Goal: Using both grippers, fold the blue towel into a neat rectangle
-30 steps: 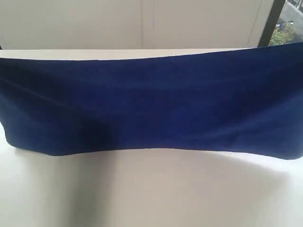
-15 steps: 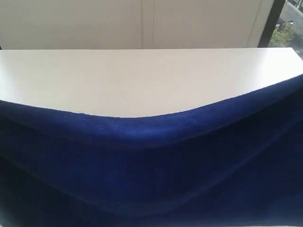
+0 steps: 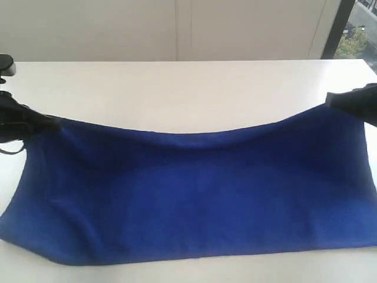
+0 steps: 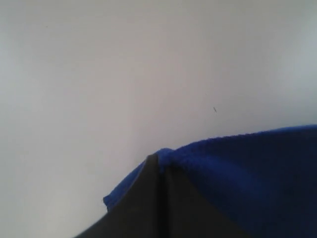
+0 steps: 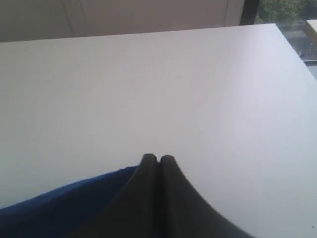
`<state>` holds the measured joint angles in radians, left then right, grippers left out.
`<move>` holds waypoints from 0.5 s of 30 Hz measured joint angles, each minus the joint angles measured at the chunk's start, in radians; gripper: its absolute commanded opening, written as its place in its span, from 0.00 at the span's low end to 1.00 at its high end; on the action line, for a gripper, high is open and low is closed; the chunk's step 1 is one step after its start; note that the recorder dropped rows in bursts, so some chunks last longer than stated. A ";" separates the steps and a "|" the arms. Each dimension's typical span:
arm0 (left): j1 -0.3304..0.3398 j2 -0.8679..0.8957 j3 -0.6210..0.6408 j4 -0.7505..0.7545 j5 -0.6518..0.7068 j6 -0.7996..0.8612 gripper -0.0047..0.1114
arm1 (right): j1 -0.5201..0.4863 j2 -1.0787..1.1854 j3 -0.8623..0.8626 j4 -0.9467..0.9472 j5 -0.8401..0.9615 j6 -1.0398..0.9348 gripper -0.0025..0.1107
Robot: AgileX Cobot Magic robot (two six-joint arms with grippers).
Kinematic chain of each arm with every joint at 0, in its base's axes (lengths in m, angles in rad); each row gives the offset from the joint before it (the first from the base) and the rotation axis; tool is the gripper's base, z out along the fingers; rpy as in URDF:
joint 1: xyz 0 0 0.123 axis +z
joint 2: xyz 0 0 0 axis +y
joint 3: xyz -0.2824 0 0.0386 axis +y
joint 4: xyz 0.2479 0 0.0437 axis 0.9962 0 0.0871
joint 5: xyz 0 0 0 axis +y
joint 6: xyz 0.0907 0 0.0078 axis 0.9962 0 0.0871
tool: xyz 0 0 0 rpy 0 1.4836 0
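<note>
The blue towel (image 3: 194, 194) lies spread wide across the white surface (image 3: 177, 88), its near edge resting flat. Its far edge runs from one hand to the other, dipping in the middle. The left hand (image 3: 52, 122) is clenched on the far left corner; the left wrist view shows its dark fingers (image 4: 143, 198) pressed together with blue cloth bunched at their tips. The right hand (image 3: 333, 101) is clenched on the far right corner, tips together, and the towel trails away from under them.
</note>
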<state>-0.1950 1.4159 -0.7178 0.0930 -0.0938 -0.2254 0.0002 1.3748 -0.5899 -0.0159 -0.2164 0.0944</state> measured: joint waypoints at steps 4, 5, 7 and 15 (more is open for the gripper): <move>0.000 0.113 0.000 0.000 -0.177 0.025 0.04 | 0.000 0.130 -0.037 0.000 -0.080 -0.015 0.02; 0.000 0.133 0.000 0.000 -0.211 0.032 0.04 | 0.000 0.156 -0.047 0.000 -0.089 -0.016 0.02; 0.000 0.167 -0.013 0.000 -0.239 0.037 0.04 | 0.000 0.201 -0.072 0.000 -0.101 -0.021 0.02; 0.042 0.290 -0.132 0.000 -0.261 0.050 0.04 | 0.000 0.339 -0.195 0.000 -0.111 -0.047 0.02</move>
<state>-0.1526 1.7061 -0.8497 0.0930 -0.3549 -0.1756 0.0002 1.7137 -0.7844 -0.0159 -0.3273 0.0474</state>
